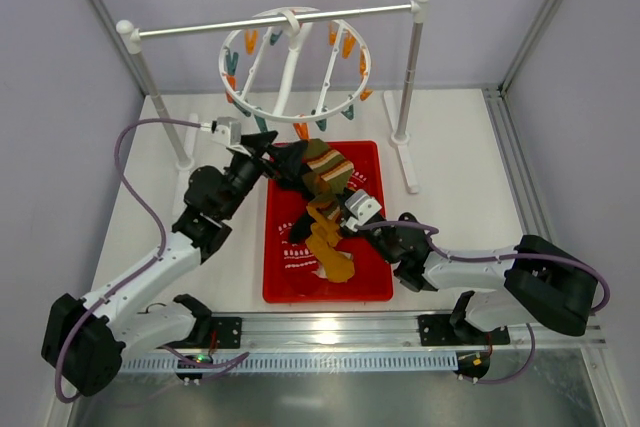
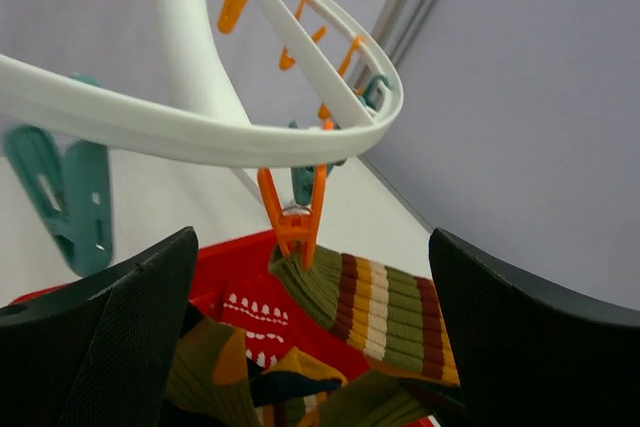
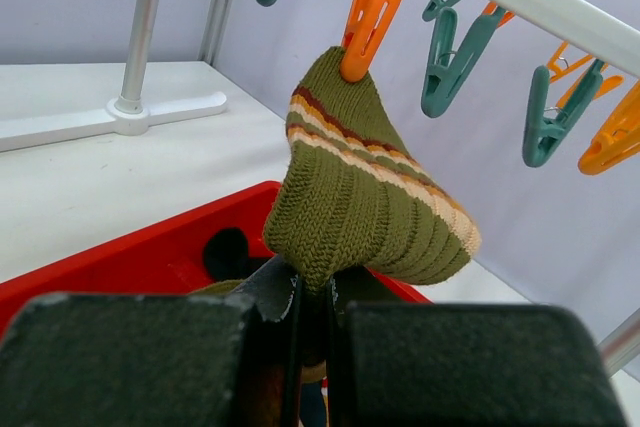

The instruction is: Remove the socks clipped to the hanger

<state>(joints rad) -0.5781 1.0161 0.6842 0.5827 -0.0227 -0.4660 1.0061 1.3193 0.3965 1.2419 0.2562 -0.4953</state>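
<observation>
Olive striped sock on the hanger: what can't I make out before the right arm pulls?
- Right wrist: how deep the olive striped sock sits in the right gripper; the gripper itself covers the fold.
- Top external: the orange clip and its bite on the sock; too small, under the hanger rim.
- Top external: how many socks lie in the red tray; the hanging sock and the right gripper overlap the pile.

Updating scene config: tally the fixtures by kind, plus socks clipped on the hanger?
hanger: 1
rack: 1
tray: 1
clipped sock: 1
Total: 4
</observation>
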